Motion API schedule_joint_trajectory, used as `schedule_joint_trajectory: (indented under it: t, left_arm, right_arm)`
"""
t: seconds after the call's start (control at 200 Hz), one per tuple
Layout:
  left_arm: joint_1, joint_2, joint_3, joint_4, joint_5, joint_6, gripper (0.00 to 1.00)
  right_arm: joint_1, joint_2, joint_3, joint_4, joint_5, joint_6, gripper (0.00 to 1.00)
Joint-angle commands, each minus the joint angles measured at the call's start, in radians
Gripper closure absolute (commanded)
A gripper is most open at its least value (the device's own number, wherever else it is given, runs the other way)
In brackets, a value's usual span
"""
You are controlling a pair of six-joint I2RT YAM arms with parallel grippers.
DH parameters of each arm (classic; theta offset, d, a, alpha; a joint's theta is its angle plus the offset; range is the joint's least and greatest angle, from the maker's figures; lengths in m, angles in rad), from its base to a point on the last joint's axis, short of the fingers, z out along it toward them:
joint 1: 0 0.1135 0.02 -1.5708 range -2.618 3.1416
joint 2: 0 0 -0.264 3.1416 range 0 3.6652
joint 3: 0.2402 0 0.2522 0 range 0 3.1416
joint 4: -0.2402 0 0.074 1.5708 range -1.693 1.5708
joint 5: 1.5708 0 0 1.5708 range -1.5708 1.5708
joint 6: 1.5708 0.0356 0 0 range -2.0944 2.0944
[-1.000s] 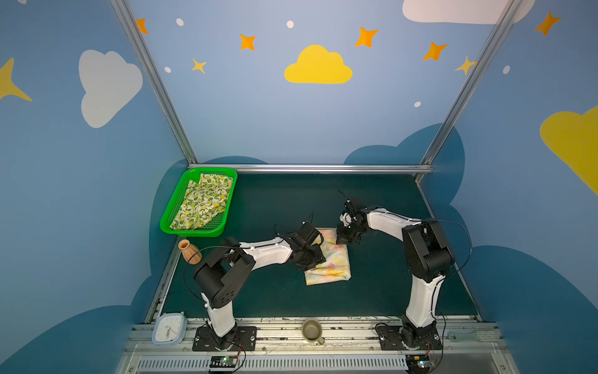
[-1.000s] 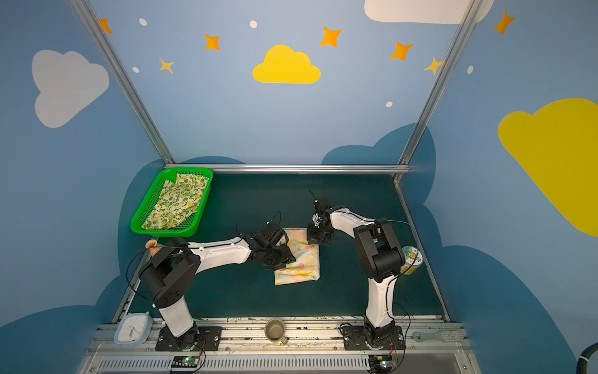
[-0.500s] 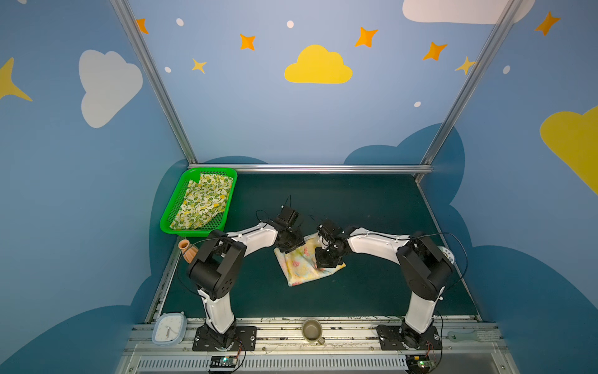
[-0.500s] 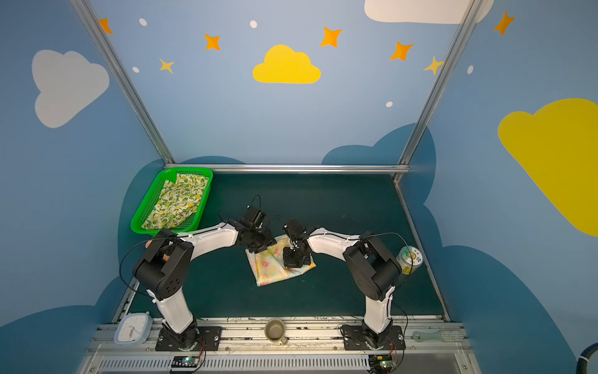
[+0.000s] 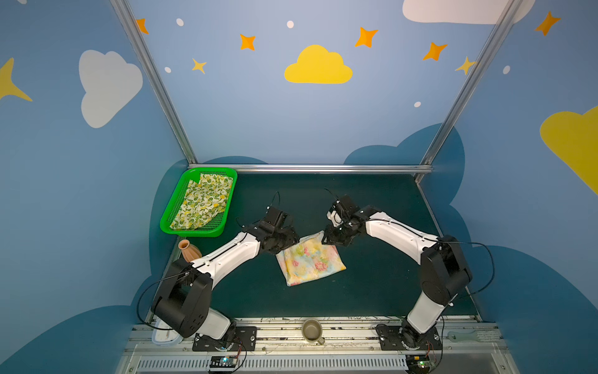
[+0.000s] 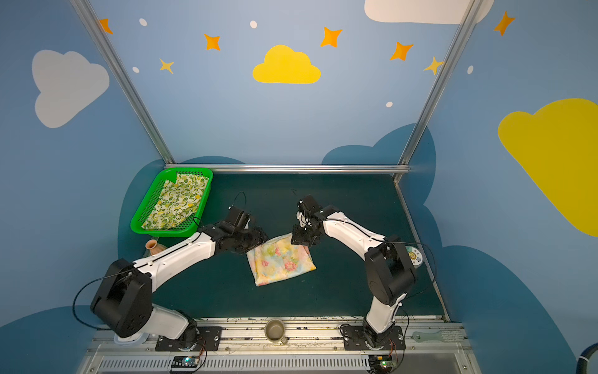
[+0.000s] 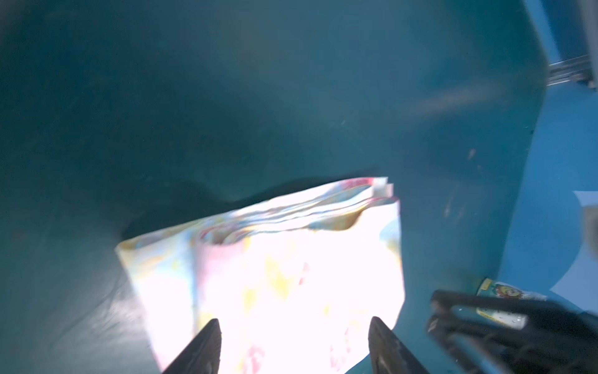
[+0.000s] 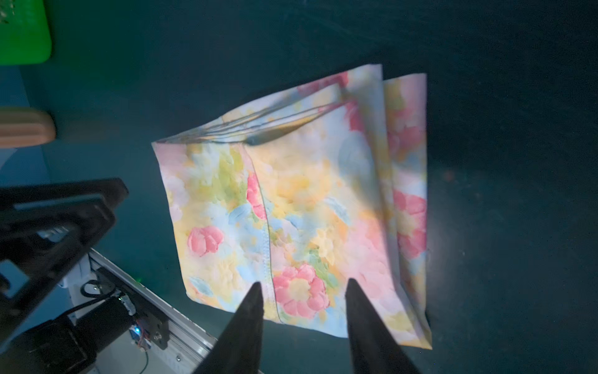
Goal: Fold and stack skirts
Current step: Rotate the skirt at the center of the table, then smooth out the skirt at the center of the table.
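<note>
Both left gripper (image 7: 294, 323) and right gripper (image 8: 302, 285) gape empty over the far edge of the folded floral skirt (image 5: 310, 262), mid-table — fold looks done; next, pinch the floral skirt's far edge to adjust it.

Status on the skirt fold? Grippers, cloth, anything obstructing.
Both open: left gripper, right gripper, at far edge of floral skirt. Folded flat on mat. In green basket: lemon skirt, not yet stacked. Nearby vase clear of cloth.

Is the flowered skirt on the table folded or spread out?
Folded. The flowered skirt lies as a compact rectangle on the table, stacked layer edges showing along one side in both wrist views.
</note>
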Motion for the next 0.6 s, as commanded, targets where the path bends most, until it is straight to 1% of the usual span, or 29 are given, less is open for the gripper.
schedule_joint_trajectory:
  t: [0.0,0.045,0.26,0.32,0.4,0.451,0.566,0.596]
  left_arm:
    - [0.006,-0.008,-0.056,-0.042,-0.022,-0.029,0.26]
    - [0.008,-0.007,-0.069,-0.026,-0.017,-0.032,0.28]
    - [0.014,0.050,-0.062,0.026,-0.023,-0.026,0.33]
    - [0.017,0.074,-0.053,0.034,-0.020,-0.022,0.36]
    - [0.020,0.102,-0.041,0.044,-0.016,-0.021,0.42]
    - [0.020,0.119,-0.035,0.048,-0.014,-0.020,0.49]
    - [0.022,0.140,-0.033,0.053,-0.011,-0.017,0.61]
    - [0.022,0.142,-0.035,0.051,-0.012,-0.015,0.64]
  right_arm:
    - [-0.029,0.055,0.032,-0.051,0.004,-0.052,0.51]
    - [-0.035,0.070,0.034,-0.042,0.020,-0.051,0.50]
    - [-0.038,0.131,0.055,-0.001,0.000,-0.064,0.50]
    - [-0.038,0.145,0.057,0.007,0.000,-0.064,0.53]
    - [-0.038,0.164,0.061,0.013,0.001,-0.065,0.60]
    - [-0.038,0.178,0.069,0.013,0.004,-0.066,0.65]
    - [-0.038,0.193,0.078,0.018,0.014,-0.069,0.73]
    - [-0.038,0.194,0.077,0.023,0.015,-0.070,0.77]
